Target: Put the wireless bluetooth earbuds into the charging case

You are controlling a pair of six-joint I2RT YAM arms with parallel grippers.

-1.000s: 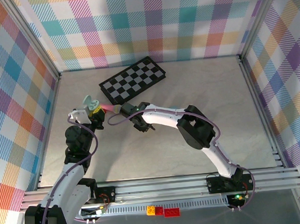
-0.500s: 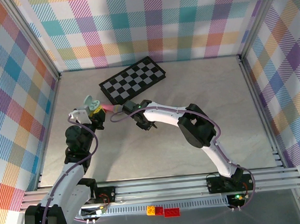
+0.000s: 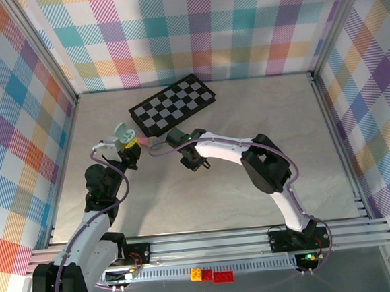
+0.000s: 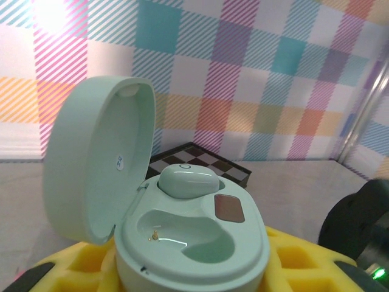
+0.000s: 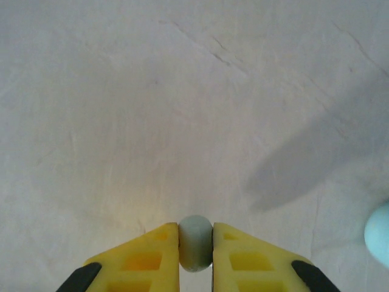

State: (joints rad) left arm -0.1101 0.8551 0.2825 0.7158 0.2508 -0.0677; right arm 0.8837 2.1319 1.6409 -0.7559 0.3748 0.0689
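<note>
My left gripper (image 3: 129, 147) is shut on a mint-green charging case (image 4: 191, 243), held up above the table with its lid (image 4: 97, 164) swung open to the left. One greenish earbud (image 4: 187, 180) sits in the case's far slot; the near slot (image 4: 182, 234) is bare, with a small gold pin showing. Yellow fingers (image 4: 304, 261) flank the case base. My right gripper (image 3: 193, 161) is low over the table near its middle, just right of the left gripper, and shut on a pale greenish earbud (image 5: 195, 242) pinched between the yellow fingertips (image 5: 152, 255).
A black-and-white checkerboard (image 3: 173, 104) lies at the back of the table, just behind both grippers. A pale blue rounded thing (image 5: 380, 234) shows at the right edge of the right wrist view. Plaid walls and metal rails (image 3: 209, 243) enclose the table.
The right gripper's fingers have closed onto the greenish earbud on the table. The left gripper has shifted the open case slightly to the right.
</note>
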